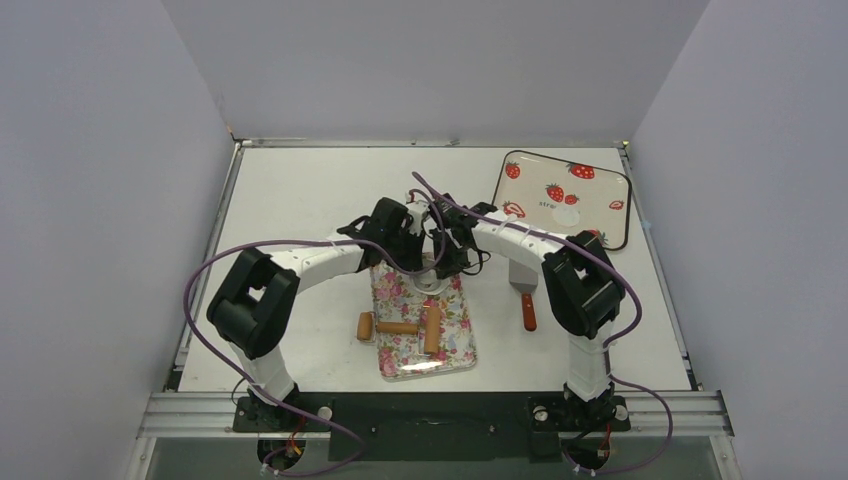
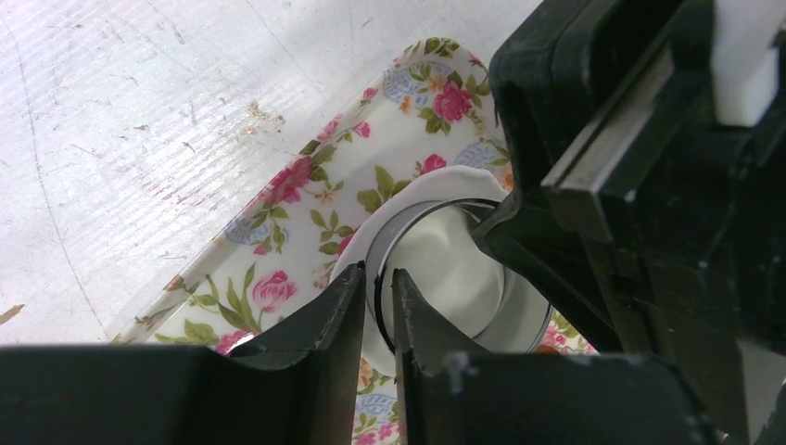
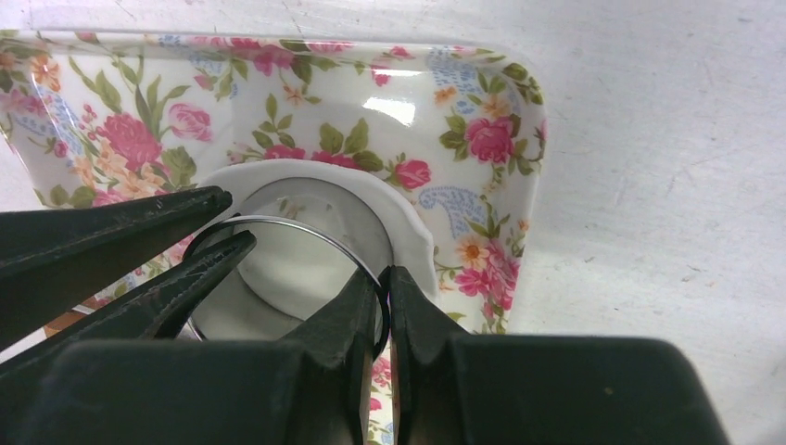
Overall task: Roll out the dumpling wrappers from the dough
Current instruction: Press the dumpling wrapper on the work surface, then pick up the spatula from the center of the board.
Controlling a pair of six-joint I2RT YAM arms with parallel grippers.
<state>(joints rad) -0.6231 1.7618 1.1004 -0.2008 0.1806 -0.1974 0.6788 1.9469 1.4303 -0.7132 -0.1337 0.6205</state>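
Note:
The dough point(image 3: 306, 172) lies flattened and white on the floral tray point(image 3: 278, 83), with a silver metal ring point(image 3: 306, 227) standing on it. My right gripper point(image 3: 386, 271) is shut on the ring's near wall. My left gripper point(image 2: 378, 272) straddles the opposite wall of the ring point(image 2: 408, 222), with a narrow gap showing between its jaws. Dough point(image 2: 445, 269) fills the inside of the ring and spreads past it. From above, both grippers point(image 1: 405, 235) point(image 1: 450, 240) meet over the tray's far end point(image 1: 450, 345). A pale round dumpling wrapper point(image 1: 566, 214) lies on the strawberry tray.
A brown wooden roller point(image 1: 432, 328) lies on the near half of the floral tray. A spatula with a red handle point(image 1: 527, 305) rests on the table right of it. The strawberry tray point(image 1: 600, 190) sits at the back right.

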